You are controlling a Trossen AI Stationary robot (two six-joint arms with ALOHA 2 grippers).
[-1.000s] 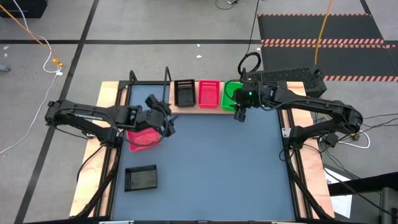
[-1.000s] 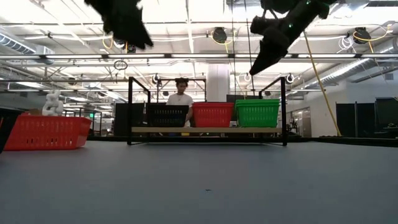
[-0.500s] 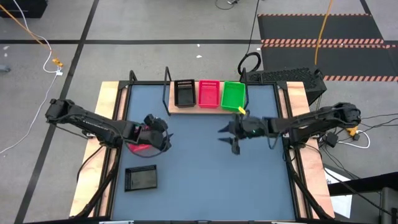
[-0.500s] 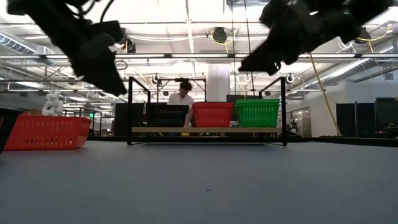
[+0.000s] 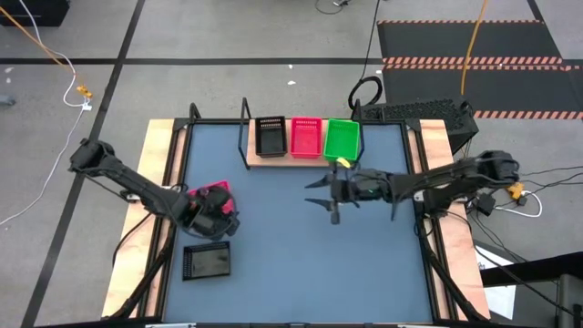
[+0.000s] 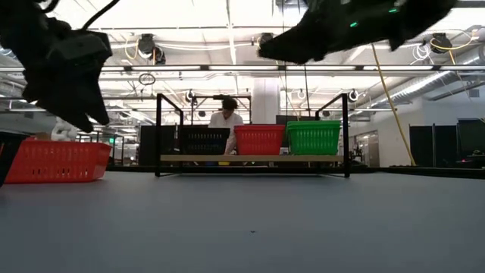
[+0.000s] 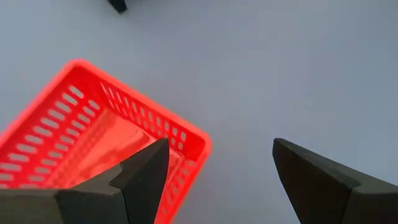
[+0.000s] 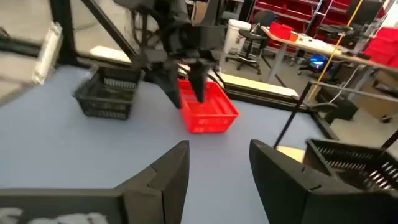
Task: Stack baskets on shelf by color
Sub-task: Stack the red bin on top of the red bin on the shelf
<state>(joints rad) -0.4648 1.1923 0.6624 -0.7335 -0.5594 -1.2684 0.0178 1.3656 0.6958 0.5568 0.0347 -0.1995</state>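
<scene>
Three baskets sit side by side on the shelf [image 5: 301,160] at the table's far edge: black [image 5: 270,137], pink-red [image 5: 306,138] and green [image 5: 342,139]. A second pink-red basket [image 7: 106,143] rests upright on the table at the left. A second black basket [image 5: 207,261] rests nearer the front edge. My left gripper [image 7: 217,174] hangs open just above the pink-red basket's near corner, tilted downward, touching nothing. My right gripper [image 5: 321,196] is open and empty over the table's middle, held level and pointing toward the left arm.
The shelf's black frame posts [image 6: 158,133] stand up at its ends. A person [image 6: 227,115] is in the room behind the shelf. Wooden side boards [image 5: 159,146] flank the tabletop. Bare blue-grey tabletop [image 5: 310,264] lies between the arms and the front edge.
My left gripper has come down and toward the near-left, rolling as it went, and now hangs over the pink-red basket on the table. My right gripper has drawn back from the shelf's green basket toward the table's middle and tipped up from pointing down to level. No basket has moved.
</scene>
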